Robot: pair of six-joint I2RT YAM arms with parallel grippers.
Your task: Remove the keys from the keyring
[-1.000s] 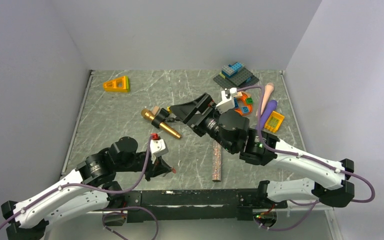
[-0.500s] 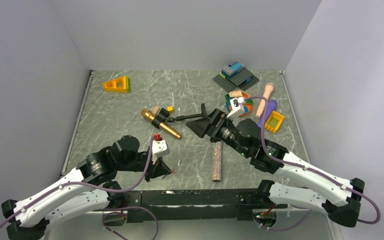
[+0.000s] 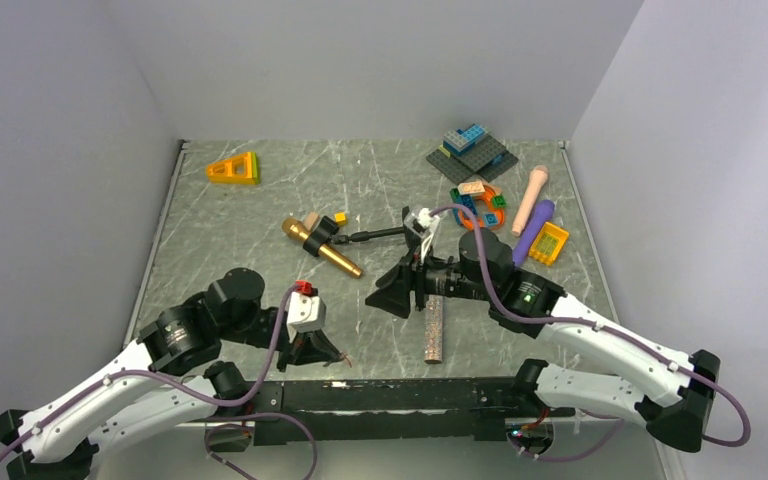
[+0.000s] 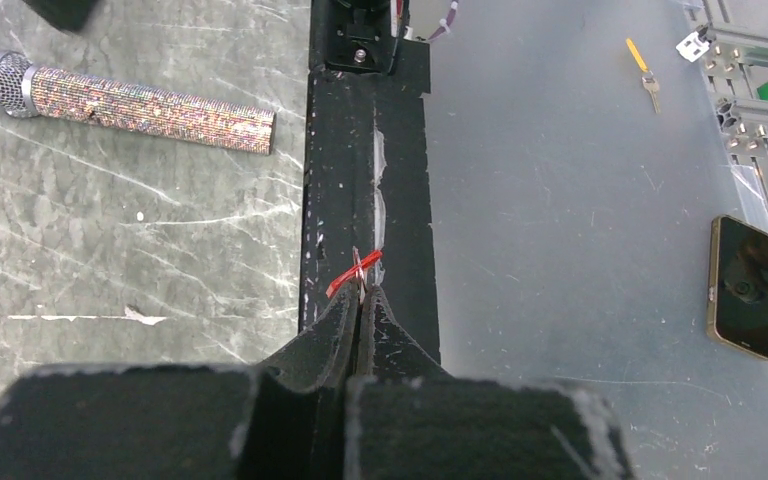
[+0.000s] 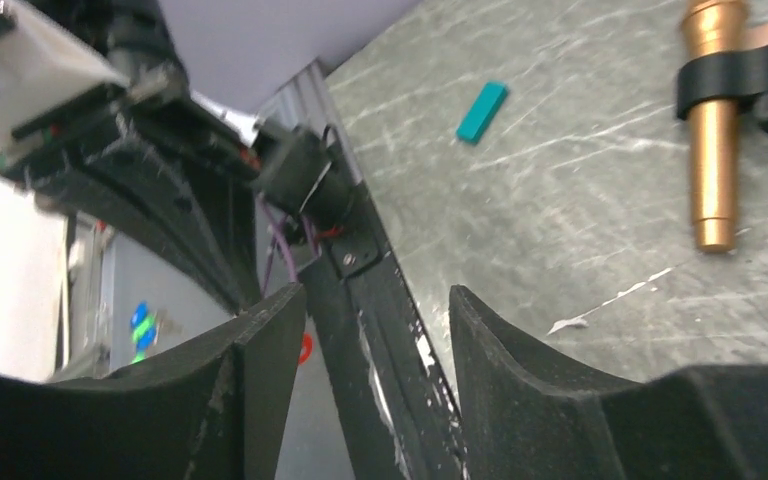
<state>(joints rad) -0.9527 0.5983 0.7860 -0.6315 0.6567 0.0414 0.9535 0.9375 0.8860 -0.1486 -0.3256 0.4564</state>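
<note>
The left tool point(image 4: 360, 302) has its fingers pressed together, pinching the keyring point(image 4: 357, 272), a red tab with a thin metal loop, right at their tips. It hangs high over the near edge of the table point(image 3: 250, 215), clear of the black rail. The right tool point(image 5: 375, 295) is spread wide with nothing between its fingers. It hovers over the table just beside the glitter mic point(image 3: 433, 330) and faces the left arm. A gold mic point(image 3: 325, 250) lies farther back, with a teal block point(image 5: 482, 97) apart from it.
</note>
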